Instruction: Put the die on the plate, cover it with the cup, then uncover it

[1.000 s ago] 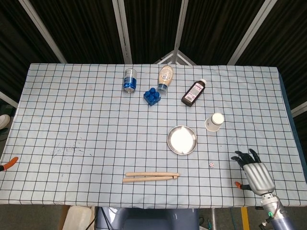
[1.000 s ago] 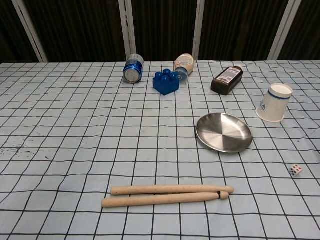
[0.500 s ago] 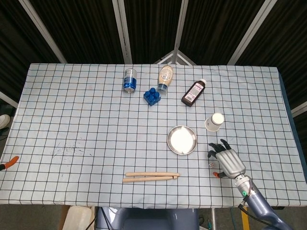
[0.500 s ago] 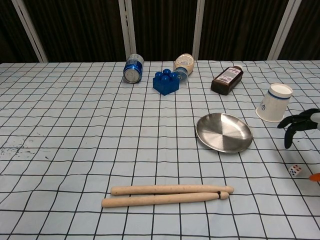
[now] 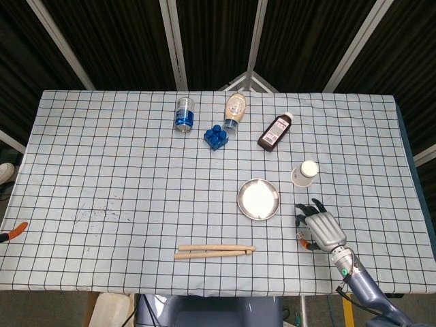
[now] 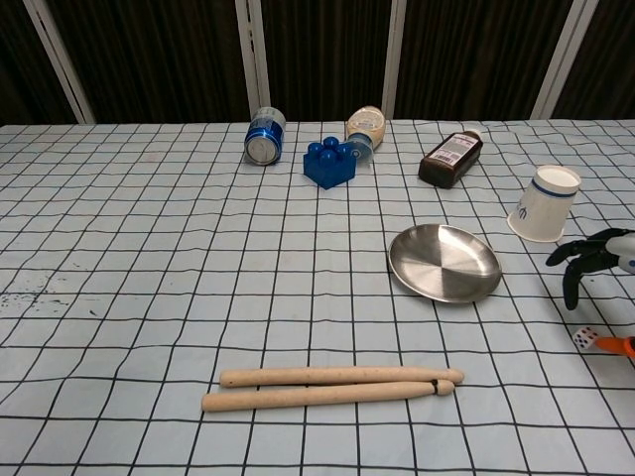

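Observation:
The small white die (image 6: 585, 337) lies on the checked cloth, right of the steel plate (image 6: 444, 263); in the head view the die (image 5: 298, 234) peeks out at the hand's left edge. My right hand (image 5: 320, 228) hovers just over it with fingers spread and curved down, holding nothing. In the chest view, the right hand's dark fingers (image 6: 587, 260) hang just above the die and the orange thumb tip sits just right of it. The white paper cup (image 6: 544, 203) stands upside down behind the hand. Of my left hand (image 5: 12, 233), only an orange-tipped bit shows at the left edge.
Two wooden sticks (image 6: 332, 387) lie near the front edge. A blue can (image 6: 264, 136), a blue block (image 6: 329, 162), a squeeze bottle (image 6: 363, 126) and a brown bottle (image 6: 451, 157) lie along the back. The table's right edge is close to my right hand.
My right hand has come in from the front right corner to just over the die, then sunk slightly. The die, plate and cup have not moved.

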